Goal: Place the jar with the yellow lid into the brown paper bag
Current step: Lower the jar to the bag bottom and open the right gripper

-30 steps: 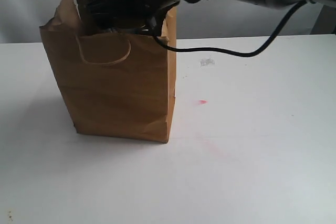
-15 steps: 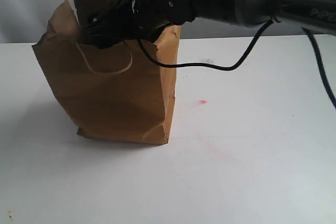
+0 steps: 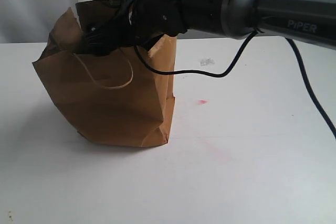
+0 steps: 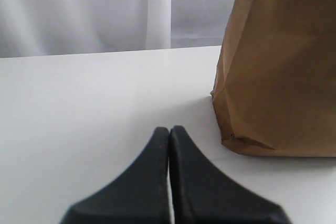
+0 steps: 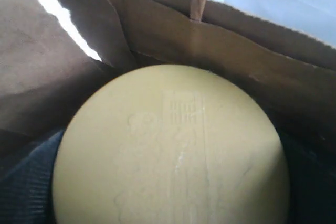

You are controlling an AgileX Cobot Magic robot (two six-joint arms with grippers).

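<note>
The brown paper bag (image 3: 115,98) stands on the left of the white table, its walls pushed out of shape. My right gripper (image 3: 105,38) reaches across and down into the bag's open top. In the right wrist view the yellow-lidded jar (image 5: 170,150) shows only its round yellow lid, which fills the view. The bag's inner walls (image 5: 236,51) rise around it. My right gripper (image 5: 170,187) is shut on the jar, with dark fingers (image 5: 26,187) at either side. My left gripper (image 4: 169,129) is shut and empty, low over the table beside the bag (image 4: 283,66).
The right arm's black cable (image 3: 210,72) loops down beside the bag. A small red mark (image 3: 202,102) and a pale scrap (image 3: 207,62) lie on the table (image 3: 252,156) to the right of the bag. A pale curtain hangs behind.
The right arm has pushed farther left and deeper into the bag. The bag has leaned and crumpled, its left side bulging outward.
</note>
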